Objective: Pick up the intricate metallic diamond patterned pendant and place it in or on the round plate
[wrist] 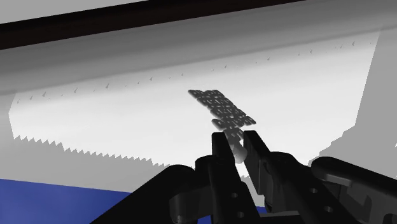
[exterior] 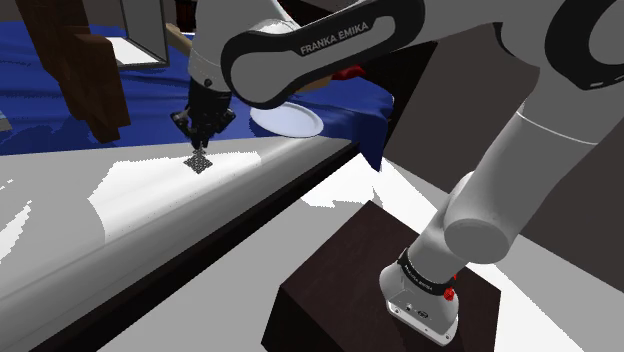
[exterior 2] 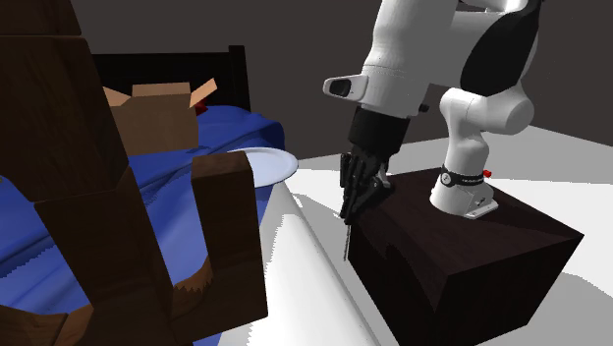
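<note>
blue-covered bed (exterior 2: 231, 128) bore a white round plate (exterior: 288, 121) at its edge and an open cardboard box (exterior 2: 157, 116); pale surface (exterior: 150, 200) lay alongside.

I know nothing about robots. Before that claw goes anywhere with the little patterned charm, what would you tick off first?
1. Grip: the claw is shut on the pendant, clasping one end. Ok.
2. Pendant lifted off the white surface: cannot tell. It hangs below the claw with its lower tip near the surface.
3. Target in sight: the plate lies on the blue cover. Ok.
4. Pendant above the plate: not ok. It hangs over the white surface, apart from the plate.
5. Pendant hanging steady, not swinging: cannot tell.
</note>
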